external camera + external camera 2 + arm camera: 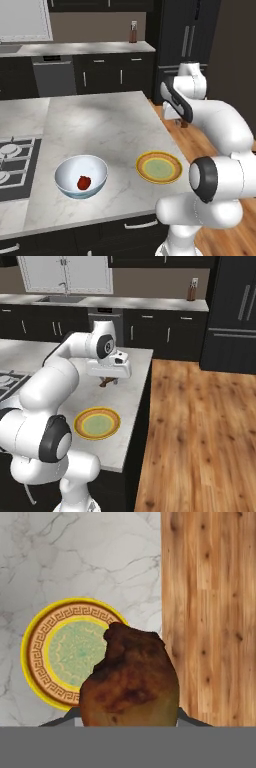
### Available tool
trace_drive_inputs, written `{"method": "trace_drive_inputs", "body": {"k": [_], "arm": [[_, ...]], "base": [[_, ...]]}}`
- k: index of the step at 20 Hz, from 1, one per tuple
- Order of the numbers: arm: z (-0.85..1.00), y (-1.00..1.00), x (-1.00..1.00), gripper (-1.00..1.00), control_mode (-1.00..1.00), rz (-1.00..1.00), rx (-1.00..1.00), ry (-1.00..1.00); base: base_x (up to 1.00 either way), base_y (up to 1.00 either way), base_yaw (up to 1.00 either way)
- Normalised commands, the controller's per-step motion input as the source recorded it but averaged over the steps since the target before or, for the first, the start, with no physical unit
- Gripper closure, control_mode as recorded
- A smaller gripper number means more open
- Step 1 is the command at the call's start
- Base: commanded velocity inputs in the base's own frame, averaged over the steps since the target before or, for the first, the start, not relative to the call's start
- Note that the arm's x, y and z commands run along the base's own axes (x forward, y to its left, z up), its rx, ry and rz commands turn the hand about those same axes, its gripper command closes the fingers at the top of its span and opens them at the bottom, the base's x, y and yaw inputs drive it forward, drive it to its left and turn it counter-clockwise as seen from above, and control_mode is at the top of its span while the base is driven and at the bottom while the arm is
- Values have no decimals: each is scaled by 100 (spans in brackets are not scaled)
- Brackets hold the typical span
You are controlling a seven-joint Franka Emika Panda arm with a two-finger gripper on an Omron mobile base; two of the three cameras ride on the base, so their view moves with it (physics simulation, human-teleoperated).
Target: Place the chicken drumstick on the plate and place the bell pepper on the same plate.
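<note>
Your gripper [109, 379] hangs above the marble counter [100, 125], clear of the surface, near its right edge beside the wood floor [200, 421]; the jaws are closed on the drumstick [131, 679], which shows as a brown lump between them in the hand view and as a dark piece under the hand in the right base view.

The plate [159, 167] lies flat on the counter near its front right corner, nearer the base than the gripper; nothing sits on it; in the hand view the drumstick overlaps its rim.

The pepper [84, 182] rests inside the white bowl [67, 171], just left of the plate; the bowl sits beside the stove [12, 165].
</note>
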Motion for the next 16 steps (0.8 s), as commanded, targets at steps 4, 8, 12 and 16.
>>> {"method": "trace_drive_inputs", "body": {"k": [4, 8, 12, 16], "arm": [[-46, 9, 14, 100, -100, 0, 0, 5], [-61, 2, 16, 100, -100, 0, 0, 3], [-67, 1, 9, 100, -100, 0, 0, 1], [-63, 0, 5, 100, -100, 1, 0, 1]], "base": [[0, 0, 0], [0, 0, 0], [0, 0, 0], [0, 0, 0]]}}
